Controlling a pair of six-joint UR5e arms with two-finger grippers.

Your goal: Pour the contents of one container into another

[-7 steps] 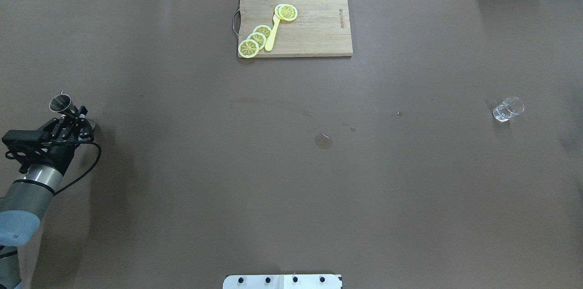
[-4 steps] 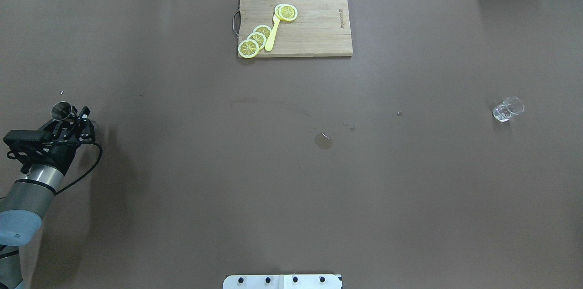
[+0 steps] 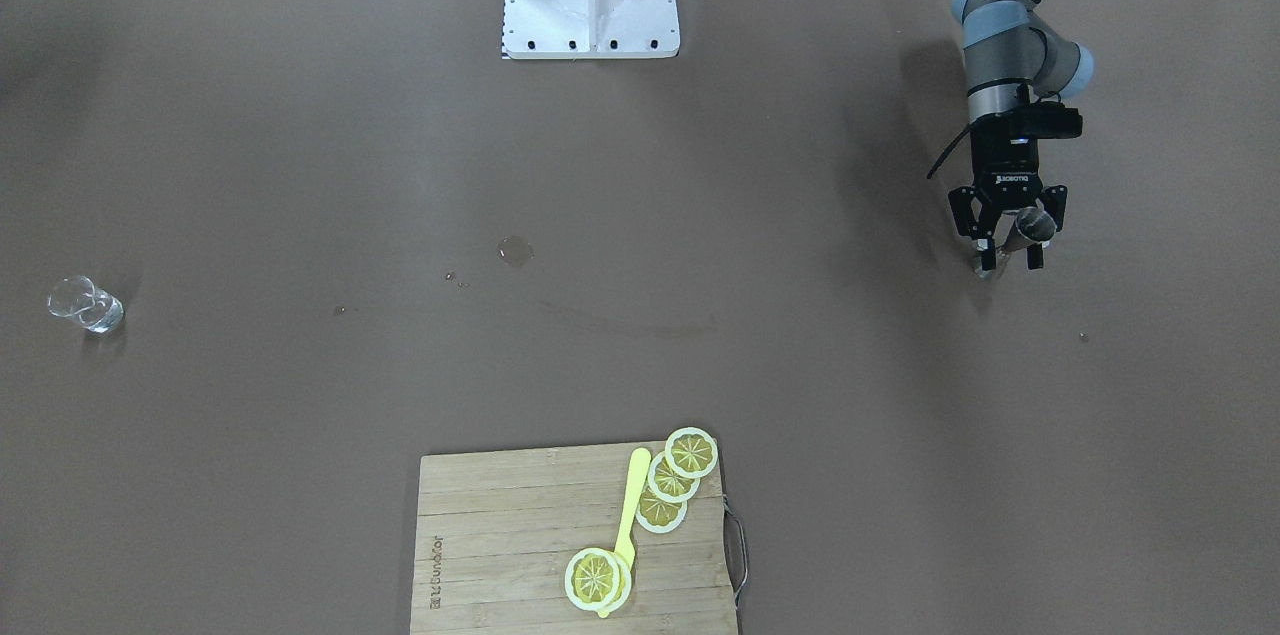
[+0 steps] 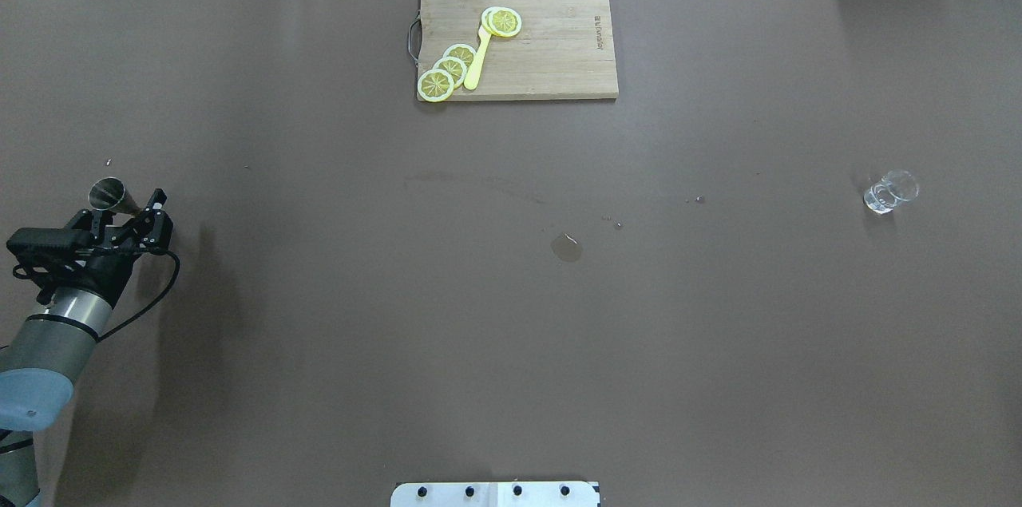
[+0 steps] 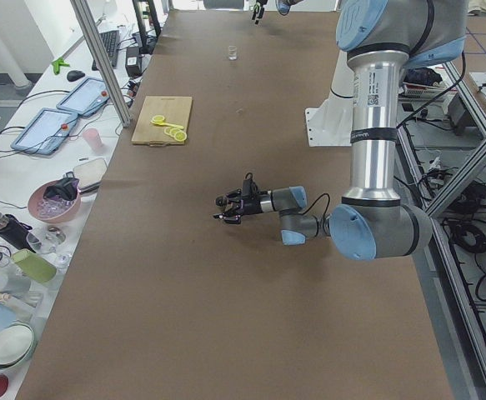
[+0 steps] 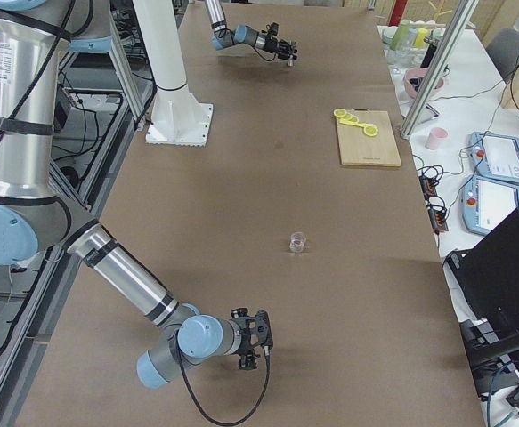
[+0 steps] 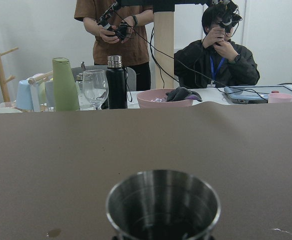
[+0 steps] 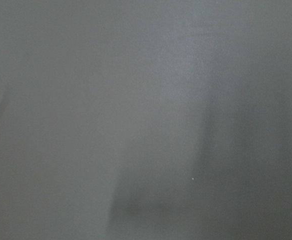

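A small steel cup [image 4: 108, 192] stands on the brown table near its left end, between the fingers of my left gripper [image 4: 128, 205]. The gripper is open, with its jaws spread on either side of the cup [image 3: 1030, 227]. In the left wrist view the cup's round rim [image 7: 163, 200] fills the bottom centre and no fingers show. A small clear glass [image 4: 890, 192] stands far off at the right end, also seen as the glass [image 3: 85, 305]. My right gripper [image 6: 250, 342] shows only in the side views, and it is open; its wrist view shows blurred table surface.
A wooden cutting board [image 4: 551, 52] with lemon slices and a yellow utensil lies at the far middle. A small puddle [image 4: 567, 247] and a few drops mark the table's centre. Bottles, a wine glass, a pink bowl [image 7: 166, 97] and two people are beyond the table's far side, near the left end.
The left gripper spread its fingers, with the steel cup still between them. The glass and board have not moved.
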